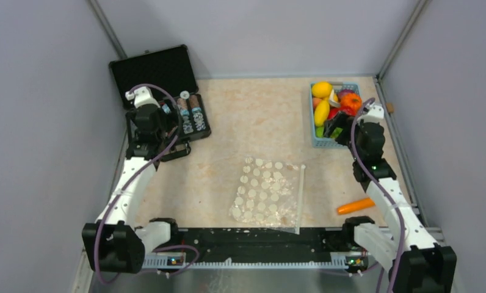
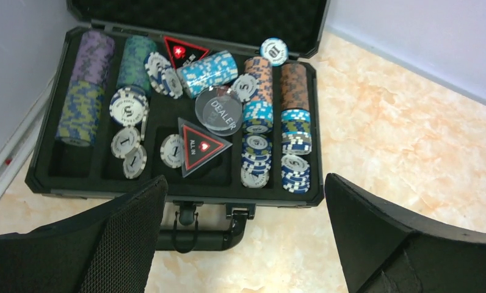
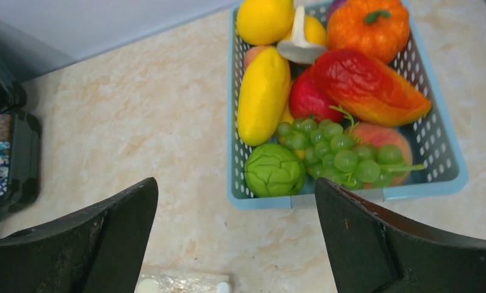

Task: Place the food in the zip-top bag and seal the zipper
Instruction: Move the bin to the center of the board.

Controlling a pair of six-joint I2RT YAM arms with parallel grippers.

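The zip-top bag lies flat and empty at the table's near middle, its white zipper along the right edge. A corner of the bag shows in the right wrist view. The food fills a light-blue basket: a yellow mango, green grapes, a green cabbage and an orange pumpkin. One orange carrot lies on the table at the near right. My right gripper hangs open and empty over the basket's near end. My left gripper is open and empty above the black case's handle.
An open black case of poker chips stands at the back left, its handle toward me. Grey walls close in the table on three sides. A black rail runs along the near edge between the arm bases.
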